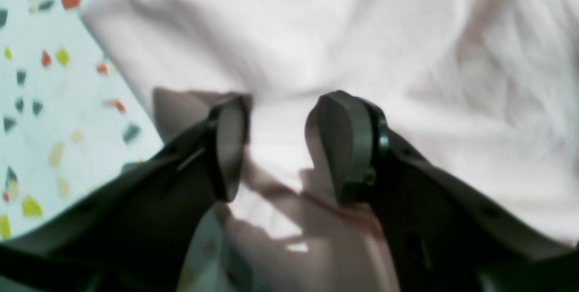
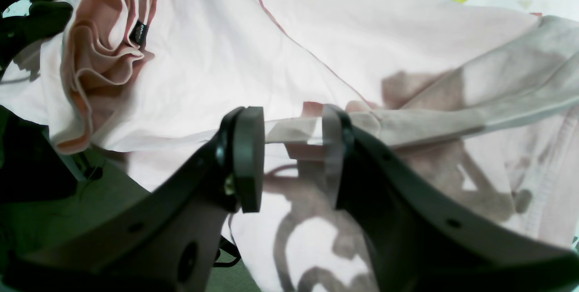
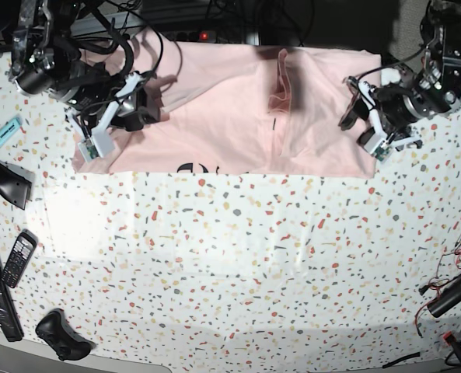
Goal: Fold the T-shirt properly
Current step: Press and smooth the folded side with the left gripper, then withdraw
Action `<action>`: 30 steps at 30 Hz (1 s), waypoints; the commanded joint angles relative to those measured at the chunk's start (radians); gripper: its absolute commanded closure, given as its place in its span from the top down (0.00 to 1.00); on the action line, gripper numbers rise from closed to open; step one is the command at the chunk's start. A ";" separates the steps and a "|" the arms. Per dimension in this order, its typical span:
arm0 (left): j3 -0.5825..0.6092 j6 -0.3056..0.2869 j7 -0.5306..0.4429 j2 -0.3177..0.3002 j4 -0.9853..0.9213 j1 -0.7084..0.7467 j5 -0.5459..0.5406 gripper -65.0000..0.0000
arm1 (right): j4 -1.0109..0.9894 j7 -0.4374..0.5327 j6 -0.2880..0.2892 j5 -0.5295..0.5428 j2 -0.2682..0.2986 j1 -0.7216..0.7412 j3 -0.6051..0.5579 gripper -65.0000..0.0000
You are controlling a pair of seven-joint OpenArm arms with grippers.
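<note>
- Pink cotton is lying spread across the far edge of the speckled counter (image 3: pixel 238 264): the T-shirt (image 3: pixel 230 116) is resting with its long axis running side to side, partly doubled over, with a slice of black lettering (image 3: pixel 190 169) peeking out at its near hem.
- Both arms are sitting at opposite ends of the cloth, so neither is clearly nearer; each is working its own end.
- The left gripper (image 1: pixel 276 147) is hovering over plain, softly wrinkled fabric near the shirt's edge, its jaws spread with nothing between them and the cloth lying just ahead of and below the tips.
- The right gripper (image 2: pixel 291 160) is showing jaws parted above a thin folded hem of the shirt, with nothing between them.
- A gathered, ruffled bunch (image 2: pixel 99 56) is sitting near the shirt's middle, darker pink inside, with a small black tag beside it.
- Judging from this, the next fold is depending on both ends being lifted together across the shirt's long axis.
- A phone (image 3: pixel 17 259) and a game controller (image 3: pixel 61 335) are lying close together, at the counter's near corner.
</note>
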 commanded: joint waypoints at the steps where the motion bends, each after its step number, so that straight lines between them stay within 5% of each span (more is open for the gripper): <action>1: -0.005 0.026 0.001 -0.009 -0.009 -0.026 0.021 0.45 | 0.016 0.019 0.011 0.012 0.009 0.008 0.003 0.32; 7: -0.005 0.064 0.005 -0.009 -0.095 -0.100 0.062 0.45 | 0.016 0.019 0.007 -0.031 0.009 0.011 0.004 0.32; 11: -0.006 0.063 0.024 -0.017 -0.085 -0.105 -0.031 0.45 | 0.016 0.018 0.007 -0.076 0.009 0.036 0.040 0.36; 19: -0.008 0.029 0.130 -0.116 0.034 -0.103 -0.306 0.45 | 0.016 -0.049 0.008 0.061 0.011 0.069 0.286 0.39; 23: -0.008 0.029 0.130 -0.128 0.072 -0.103 -0.304 0.45 | -0.017 -0.125 0.008 0.153 0.048 0.066 0.366 0.39; 30: -0.008 0.029 0.127 -0.128 0.077 -0.104 -0.304 0.45 | -0.249 -0.143 0.011 0.144 0.124 0.071 0.368 0.39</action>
